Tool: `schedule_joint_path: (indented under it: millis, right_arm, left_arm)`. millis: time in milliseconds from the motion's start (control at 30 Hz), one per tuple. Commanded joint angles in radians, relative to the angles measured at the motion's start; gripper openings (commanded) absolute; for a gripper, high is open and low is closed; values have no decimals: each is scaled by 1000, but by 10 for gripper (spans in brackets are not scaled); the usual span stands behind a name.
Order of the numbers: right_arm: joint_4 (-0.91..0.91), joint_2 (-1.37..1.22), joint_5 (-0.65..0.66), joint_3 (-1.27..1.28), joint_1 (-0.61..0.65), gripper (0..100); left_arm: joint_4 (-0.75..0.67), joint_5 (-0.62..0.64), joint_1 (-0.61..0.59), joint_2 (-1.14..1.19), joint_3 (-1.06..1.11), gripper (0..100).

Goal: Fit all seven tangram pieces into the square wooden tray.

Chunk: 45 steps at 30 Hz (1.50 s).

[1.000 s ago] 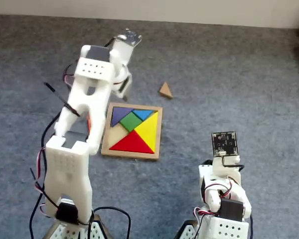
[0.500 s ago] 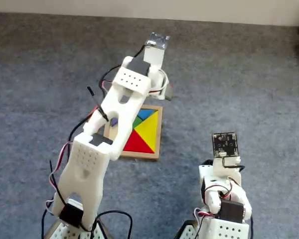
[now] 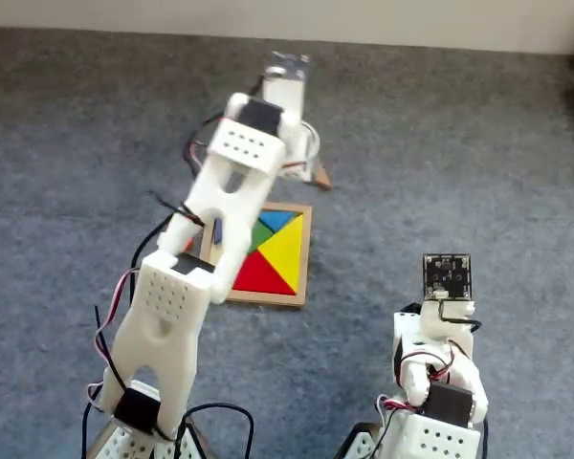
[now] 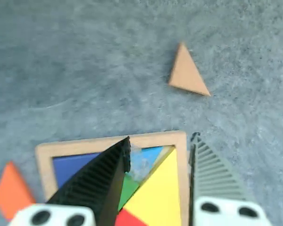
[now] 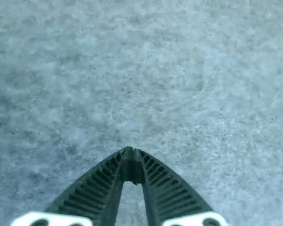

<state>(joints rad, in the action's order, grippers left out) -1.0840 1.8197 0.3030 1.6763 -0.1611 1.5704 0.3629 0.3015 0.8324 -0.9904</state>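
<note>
Left wrist view has the left hand [image 4: 160,140] spread wide and empty over one edge of the tray [image 4: 70,147].

Rough, fuzzy grey carpet [image 3: 478,143]. Smooth, matt pale wooden tray [image 4: 66,149] holding matt painted pieces [image 4: 160,188]. A triangle [image 4: 186,75] like bare wood. Matt white plastic arms [image 3: 172,316]; black ribbed plastic fingers [image 5: 104,188].

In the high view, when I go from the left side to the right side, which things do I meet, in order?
Wooden tray → tan triangle piece → right arm. The left arm lies across the tray, so it is left out.
</note>
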Motion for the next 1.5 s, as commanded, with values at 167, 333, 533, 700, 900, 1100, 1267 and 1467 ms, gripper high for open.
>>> schedule_joint_path:
  millis: [167,333,533,700,900,1100,1267,1467]
  right_arm:
    - [-65,1,-6,-156,10,74]
    - [-79,-243,-6,-390,73,74]
    - [-56,-768,-8,-791,148,77]
    - [114,-1141,-8,-1033,208,77]
    - [177,-1494,-9,-1267,286,115]
    - [180,-1747,-12,-1471,363,193]
    - [182,-1920,-12,-1635,417,194]
    - [174,-2123,-14,-1836,430,195]
  left_arm:
    - [186,-41,-177,-220,-229,192]
    - [187,-41,-277,-269,-229,192]
    - [189,-40,-326,-280,-228,192]
    - [189,-37,-346,-282,-228,192]
    - [189,-37,-352,-278,-228,192]
    - [189,-35,-352,-277,-228,192]
    - [189,-35,-361,-277,-228,192]
    - [189,-35,-377,-278,-194,192]
